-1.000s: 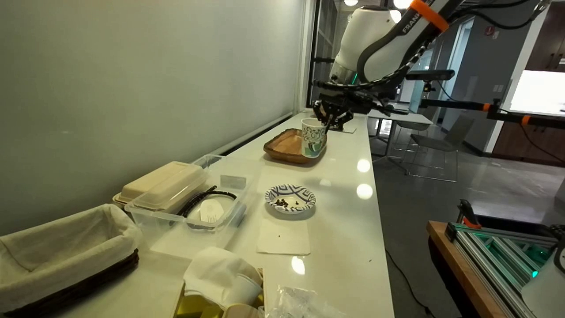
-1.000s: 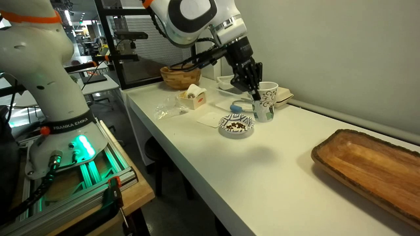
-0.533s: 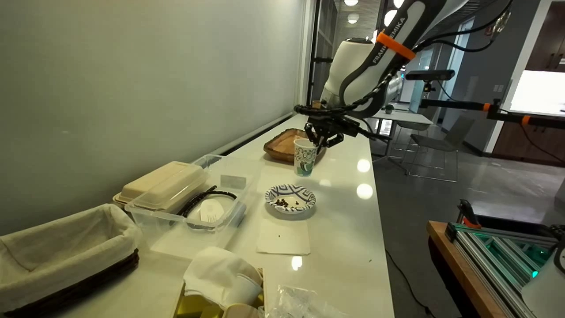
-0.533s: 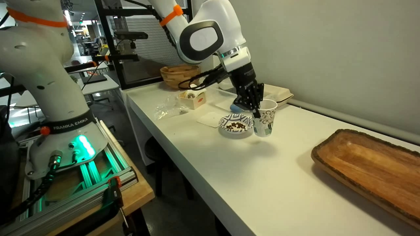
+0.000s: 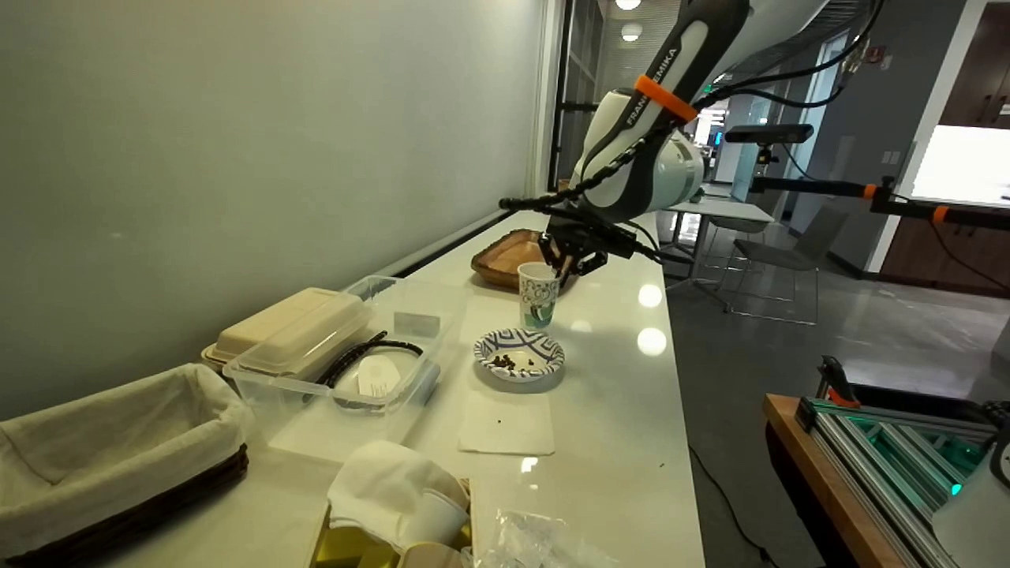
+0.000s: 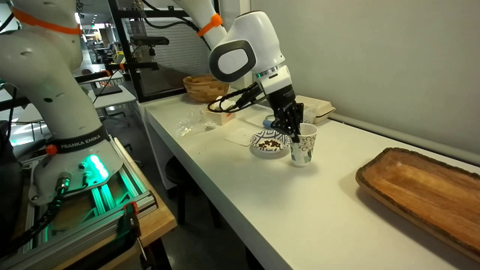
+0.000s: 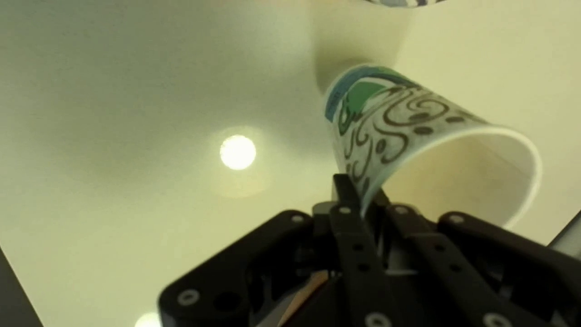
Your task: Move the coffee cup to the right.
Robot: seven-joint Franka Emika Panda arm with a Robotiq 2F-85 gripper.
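Coffee cup [image 6: 303, 148] | white, brown scrolls | roughly upright | rim pinched in tool [image 7: 364, 193] | near patterned bowl [image 5: 519, 345]

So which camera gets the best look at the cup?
The wrist view: the cup looms largest, showing its pattern and inside, though the gripper hides part of its rim. Both exterior views show it smaller, upright near the bowl, with less of its inside.

Opposite-facing exterior views along the counter [image 5: 607, 402], wrist view close over cup [image 7: 395, 120].

Open counter [image 6: 326, 187] separates the coffee cup [image 6: 305, 149] from the wooden tray [image 6: 431, 189] — the patterned bowl [image 6: 267, 135] blocks the cup's opposite side.
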